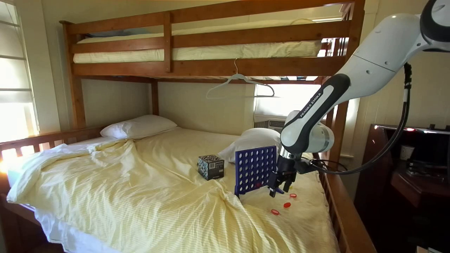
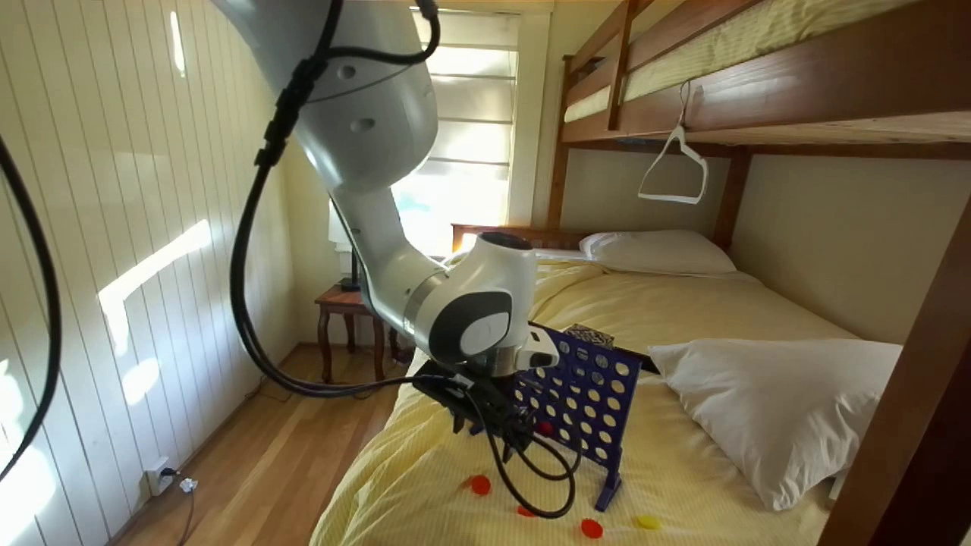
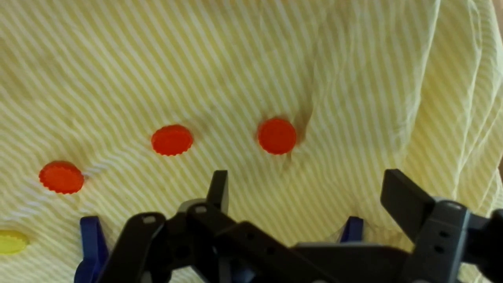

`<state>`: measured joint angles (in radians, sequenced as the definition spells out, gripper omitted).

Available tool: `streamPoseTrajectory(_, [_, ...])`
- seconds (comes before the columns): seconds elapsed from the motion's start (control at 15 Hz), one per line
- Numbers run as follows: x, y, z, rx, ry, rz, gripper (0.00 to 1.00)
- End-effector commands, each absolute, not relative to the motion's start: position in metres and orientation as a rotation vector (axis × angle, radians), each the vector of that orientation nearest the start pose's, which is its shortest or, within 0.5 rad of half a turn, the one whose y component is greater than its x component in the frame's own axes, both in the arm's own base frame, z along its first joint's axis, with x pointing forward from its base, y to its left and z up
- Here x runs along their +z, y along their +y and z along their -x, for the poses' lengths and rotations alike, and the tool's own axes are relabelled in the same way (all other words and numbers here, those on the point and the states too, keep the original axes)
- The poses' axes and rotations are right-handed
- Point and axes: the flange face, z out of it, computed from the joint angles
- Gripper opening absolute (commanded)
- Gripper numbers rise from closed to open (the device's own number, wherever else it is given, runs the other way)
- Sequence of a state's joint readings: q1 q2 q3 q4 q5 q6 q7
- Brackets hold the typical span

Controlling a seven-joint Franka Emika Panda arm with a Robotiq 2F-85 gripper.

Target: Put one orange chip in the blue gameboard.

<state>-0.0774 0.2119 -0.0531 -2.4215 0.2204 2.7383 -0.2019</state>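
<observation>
1. Blue gameboard (image 1: 255, 168): one, upright on its feet, near the railed edge of the bed (image 1: 158, 211) where the chips lie.
2. Claw (image 3: 305, 186): one, fingers spread wide, nothing between them; hangs over the bed close by the board.
3. Done: one reddish disc (image 1: 258, 185) shows low in the board in both exterior views. Looks seated, though the claw crowds that spot and I can't be sure.
4. Left, my judgement: if that disc is the one asked for, only drawing clear remains. If not, the full job lies ahead: pick up a chip, raise it, drop it in at the top.
5. Orange chips (image 3: 277, 136): three loose, none touching another, between board and railed edge.
6. Yellow chip (image 3: 11, 241): one, near a foot of the board.
7. Also: one dark patterned box (image 1: 211, 168), farther in from that edge; two white pillows (image 1: 140, 126); one hanger (image 1: 238, 76).
</observation>
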Motion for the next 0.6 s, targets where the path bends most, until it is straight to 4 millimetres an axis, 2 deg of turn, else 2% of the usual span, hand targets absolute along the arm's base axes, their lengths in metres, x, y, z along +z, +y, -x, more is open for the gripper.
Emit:
streamPoseTrajectory(0.0, [0.221, -0.075, -0.498, -0.190, 0.206, 3.090, 1.00])
streamPoseTrajectory(0.53, [0.198, -0.085, -0.502, -0.171, 0.210, 3.116, 1.00])
